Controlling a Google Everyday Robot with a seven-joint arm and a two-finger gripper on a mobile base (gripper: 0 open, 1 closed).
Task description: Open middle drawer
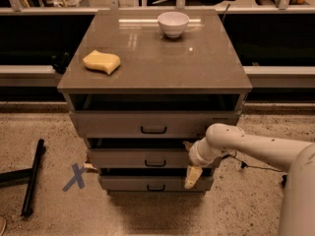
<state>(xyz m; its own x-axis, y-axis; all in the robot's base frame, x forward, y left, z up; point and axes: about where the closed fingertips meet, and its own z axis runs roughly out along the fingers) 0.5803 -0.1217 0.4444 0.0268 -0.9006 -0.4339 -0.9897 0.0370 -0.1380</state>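
Note:
The middle drawer (133, 158) is the grey-brown front between the wider top drawer (113, 124) and the narrower bottom drawer (128, 183). Its small black bar handle (155, 163) sits at the centre. A dark gap shows above the front. My gripper (192, 168) hangs on the white arm (256, 149) in front of the right end of the middle drawer, to the right of the handle and apart from it. Its cream tip points down over the bottom drawer's right end.
On the cabinet top (162, 63) lie a yellow sponge (101, 62) at the left and a white bowl (173, 23) at the back. A black bar (32, 178) and a blue tape X (75, 176) are on the floor at the left. A cable (256, 167) runs behind the arm.

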